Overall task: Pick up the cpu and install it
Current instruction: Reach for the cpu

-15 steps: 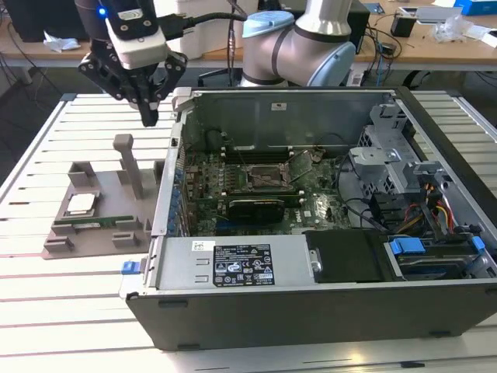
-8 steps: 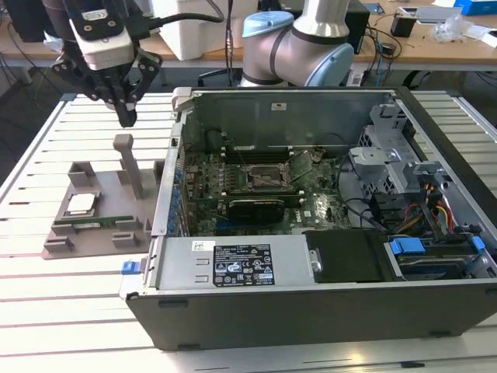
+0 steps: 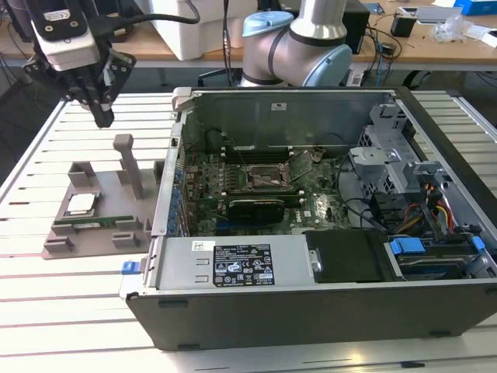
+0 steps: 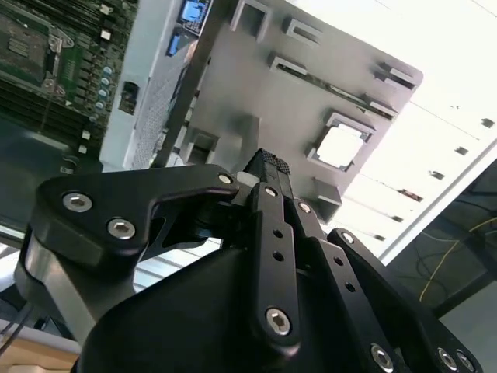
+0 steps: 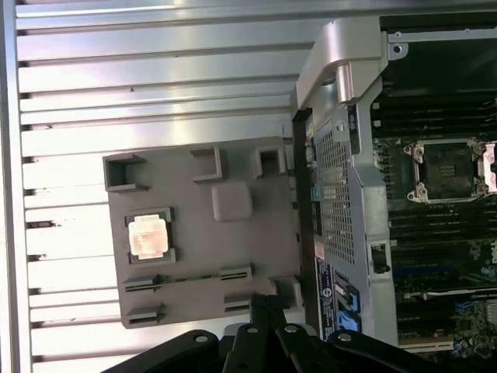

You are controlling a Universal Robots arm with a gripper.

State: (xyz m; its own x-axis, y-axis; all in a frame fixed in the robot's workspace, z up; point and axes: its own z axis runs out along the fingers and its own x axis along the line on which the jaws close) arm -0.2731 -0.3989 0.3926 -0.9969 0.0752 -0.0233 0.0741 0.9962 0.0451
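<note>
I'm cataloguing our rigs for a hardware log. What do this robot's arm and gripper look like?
The arm has silver-grey tubular segments with light blue joint caps. The gripper is black: jointed link bars studded with silver bolts, and narrow fingers with ribbed tips. Above it sits a white-and-black wrist block, with a black cable leading off.

The claw (image 3: pixel 102 119), its fingers drawn together and empty, hangs clear of a grey parts holder (image 3: pixel 109 196) on the slatted desk (image 3: pixel 70 303). The cpu (image 3: pixel 81 203) lies flat in a square recess of the holder, with a green memory stick (image 3: pixel 101 223) just beside it. At the exterior view's right lies an open computer case (image 3: pixel 311 311), its motherboard socket (image 3: pixel 268 177) exposed.
</note>
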